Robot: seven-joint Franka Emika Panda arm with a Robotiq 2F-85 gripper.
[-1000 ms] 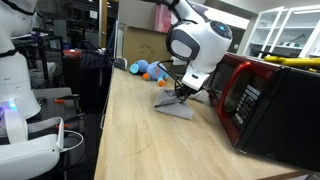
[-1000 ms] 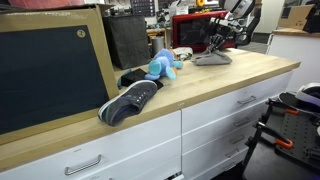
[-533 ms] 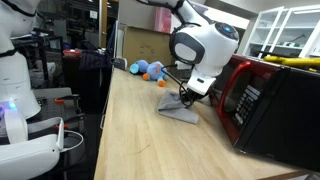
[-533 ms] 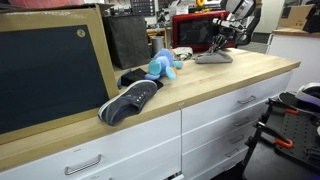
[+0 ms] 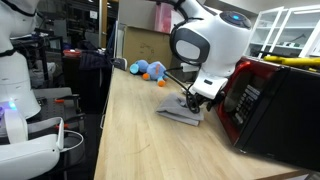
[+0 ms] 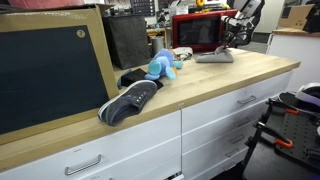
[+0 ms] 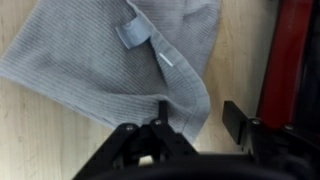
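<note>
A grey knitted cloth point(image 7: 110, 60) with a small sewn label lies crumpled on the wooden counter point(image 5: 140, 140), close to a red and black microwave point(image 5: 270, 95). In the wrist view my gripper point(image 7: 197, 118) hangs just above the cloth's near corner. Its jaws stand apart, and a raised fold of the cloth lies by one finger point(image 7: 160, 112) without being pinched. Bare wood shows by the other finger point(image 7: 235, 118), with the microwave's red side point(image 7: 292, 60) beyond it. Both exterior views show the gripper point(image 5: 193, 100) point(image 6: 232, 42) low over the cloth point(image 5: 178, 110) point(image 6: 214, 57).
A blue plush toy point(image 5: 150, 70) point(image 6: 160, 66) lies further along the counter. A dark shoe point(image 6: 128, 100) sits near the counter's drawer-side edge, beside a large black board point(image 6: 50, 70). A white robot body point(image 5: 15, 80) stands off the counter's side.
The jaws have opened and let go of the cloth's corner. Arm and cloth have shifted a little along the counter, closer to the microwave.
</note>
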